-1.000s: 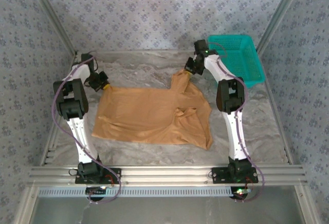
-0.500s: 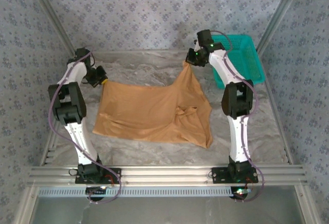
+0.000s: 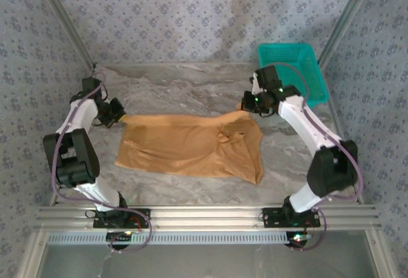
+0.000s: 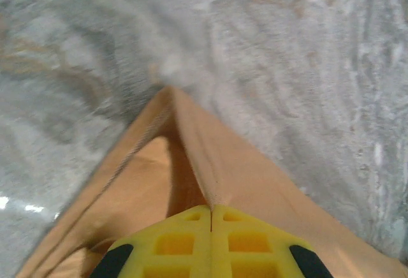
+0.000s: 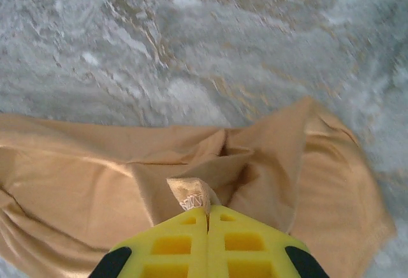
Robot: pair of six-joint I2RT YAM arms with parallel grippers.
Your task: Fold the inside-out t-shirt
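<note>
The left end effector (image 3: 119, 113) is clenched on the far left corner of the tan, orange-brown short-sleeved t-shirt of soft thin cloth (image 3: 191, 145). In the left wrist view its yellow fingers (image 4: 178, 245) meet, with a ridge of cloth running away from their tips.

The right end effector (image 3: 248, 106) is likewise clenched, grasping the shirt's far right corner. A small tan flap of the shirt with whitish stitching sits just at its fingertips, with bunched folds beyond.

The shirt's far edge runs almost straight from one end effector to the other. The rest lies spread on the grey marbled surface (image 3: 178, 90), on the near side of both.

A teal plastic mesh basket (image 3: 292, 67) stands beyond the right end effector, to its right, apart from the shirt.
</note>
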